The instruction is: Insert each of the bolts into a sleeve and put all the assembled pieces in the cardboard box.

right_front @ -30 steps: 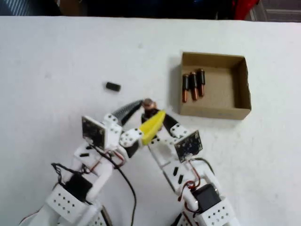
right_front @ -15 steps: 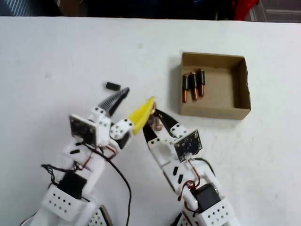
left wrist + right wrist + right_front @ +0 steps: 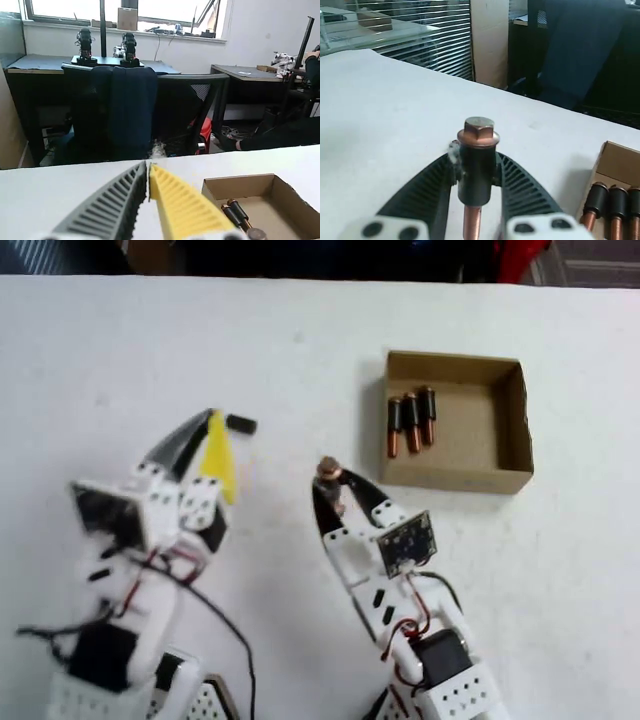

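Bolt (image 3: 478,131) already sleeved, my right gripper (image 3: 476,162) pinching it upright for box (image 3: 455,478) drop. Left gripper (image 3: 147,170) pressed together beside spare sleeve (image 3: 240,424), next up I guess.

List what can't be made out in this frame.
- High view: whether the left end effector touches the loose sleeve; too small to tell.
- Right wrist view: the shank end of the held bolt, cut off by the bottom edge.
- Left wrist view: the assembled pieces in the cardboard box, partly cut off by the yellow finger and bottom edge.
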Tool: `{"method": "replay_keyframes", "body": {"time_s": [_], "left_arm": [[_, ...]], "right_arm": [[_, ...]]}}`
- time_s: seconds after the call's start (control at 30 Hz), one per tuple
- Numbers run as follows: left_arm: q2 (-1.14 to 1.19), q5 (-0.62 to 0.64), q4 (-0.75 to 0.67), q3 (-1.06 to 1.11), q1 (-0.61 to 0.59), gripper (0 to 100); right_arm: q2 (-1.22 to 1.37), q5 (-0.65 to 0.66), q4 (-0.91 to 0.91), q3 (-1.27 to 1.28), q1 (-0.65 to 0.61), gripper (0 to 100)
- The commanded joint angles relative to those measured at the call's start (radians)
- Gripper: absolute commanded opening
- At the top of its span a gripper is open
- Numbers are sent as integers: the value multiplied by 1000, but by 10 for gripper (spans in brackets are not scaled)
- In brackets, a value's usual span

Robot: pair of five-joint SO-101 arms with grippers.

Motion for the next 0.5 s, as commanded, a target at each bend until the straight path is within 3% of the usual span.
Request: {"method": "replay_keyframes", "body": {"time_s": [0.0, 0.1, 0.47], "left_arm": [[-133, -29, 110, -80, -35, 45], [-225, -115, 212, -80, -36, 23], [-268, -115, 353, 11, -203, 23]], "right_arm": [[-15, -2, 24, -20, 54, 16], [-15, -2, 156, -107, 73, 16], [-13, 35, 484, -384, 136, 16]]}}
